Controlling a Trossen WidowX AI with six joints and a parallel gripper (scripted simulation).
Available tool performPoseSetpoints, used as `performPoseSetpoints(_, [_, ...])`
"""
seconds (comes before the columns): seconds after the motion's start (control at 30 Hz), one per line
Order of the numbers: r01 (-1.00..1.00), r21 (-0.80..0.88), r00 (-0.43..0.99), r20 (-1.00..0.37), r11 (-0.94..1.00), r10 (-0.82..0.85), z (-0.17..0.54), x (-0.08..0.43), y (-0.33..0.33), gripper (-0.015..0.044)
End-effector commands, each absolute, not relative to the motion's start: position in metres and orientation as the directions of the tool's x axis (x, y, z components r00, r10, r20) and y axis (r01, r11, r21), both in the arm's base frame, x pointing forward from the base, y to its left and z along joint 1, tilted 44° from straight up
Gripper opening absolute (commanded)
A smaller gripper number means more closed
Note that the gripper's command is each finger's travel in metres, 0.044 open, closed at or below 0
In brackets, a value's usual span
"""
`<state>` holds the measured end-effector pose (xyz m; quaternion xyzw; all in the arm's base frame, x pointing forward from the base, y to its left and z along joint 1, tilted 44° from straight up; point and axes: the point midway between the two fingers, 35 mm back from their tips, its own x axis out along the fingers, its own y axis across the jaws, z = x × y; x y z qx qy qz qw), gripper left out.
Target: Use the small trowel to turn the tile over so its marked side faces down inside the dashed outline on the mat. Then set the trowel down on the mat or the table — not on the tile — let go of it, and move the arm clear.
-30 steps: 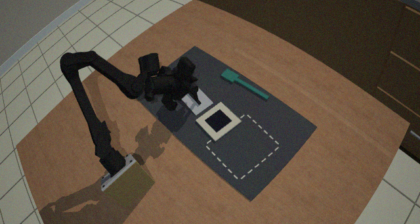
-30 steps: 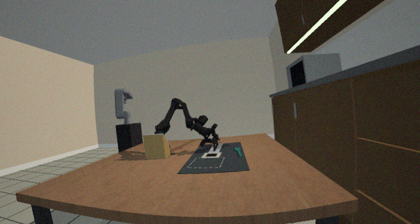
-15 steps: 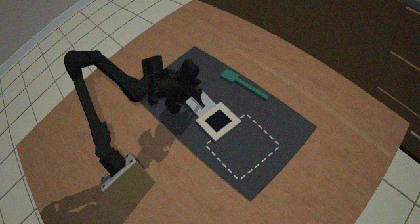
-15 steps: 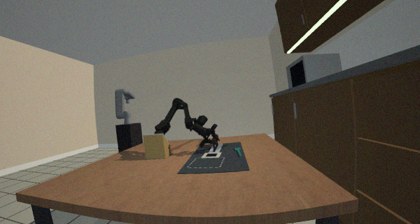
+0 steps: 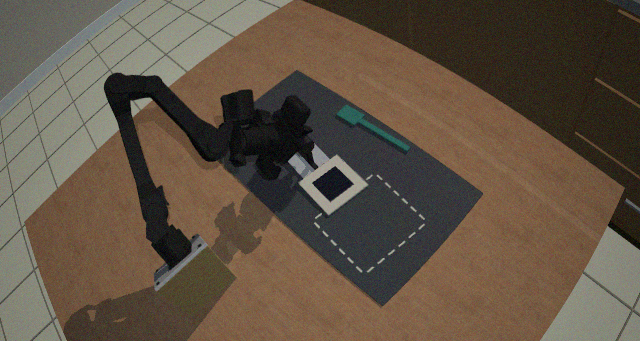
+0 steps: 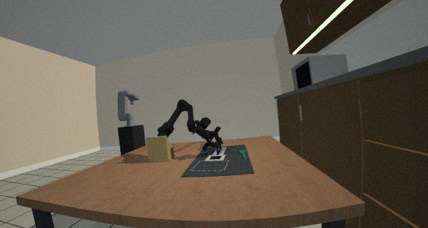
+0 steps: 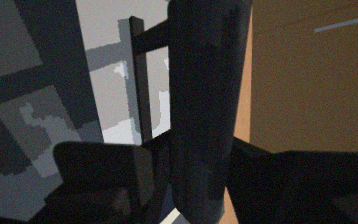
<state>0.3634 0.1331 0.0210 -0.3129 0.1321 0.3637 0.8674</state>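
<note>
The square tile point(image 5: 357, 184) point(image 6: 216, 158) has a pale rim and a dark square facing up. It looks flat on the mat point(image 5: 440, 196) point(image 6: 241, 169), over the middle of the dashed outline's near side; most of the outline lies beyond it. My gripper point(image 5: 292, 163) point(image 7: 194, 132) is shut on the dark handle of the small trowel point(image 5: 300, 167) point(image 7: 205, 75), behind the tile. The trowel's light grey blade is low over the mat and reaches the tile's near edge. Whether its tip is under the tile is hidden.
A teal flat-headed tool point(image 5: 384, 135) point(image 6: 243, 154) lies on the mat beside the tile, toward the cabinets. A yellowish block point(image 5: 200, 286) point(image 6: 158, 150) stands by the arm's base on the wooden table point(image 5: 525, 181).
</note>
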Motion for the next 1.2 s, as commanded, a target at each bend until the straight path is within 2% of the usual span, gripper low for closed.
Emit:
performPoseSetpoints(0.0, [-0.712,-0.447,0.702,-0.462,0.542,0.542,0.015,0.362,0.126,0.0000])
performPoseSetpoints(0.37, [-0.711,-0.492,0.703,-0.499,0.502,0.507,0.024,0.364,0.118,0.0000])
performPoseSetpoints(1.17, [-0.711,-0.510,0.703,-0.513,0.484,0.492,0.017,0.369,0.037,0.0000])
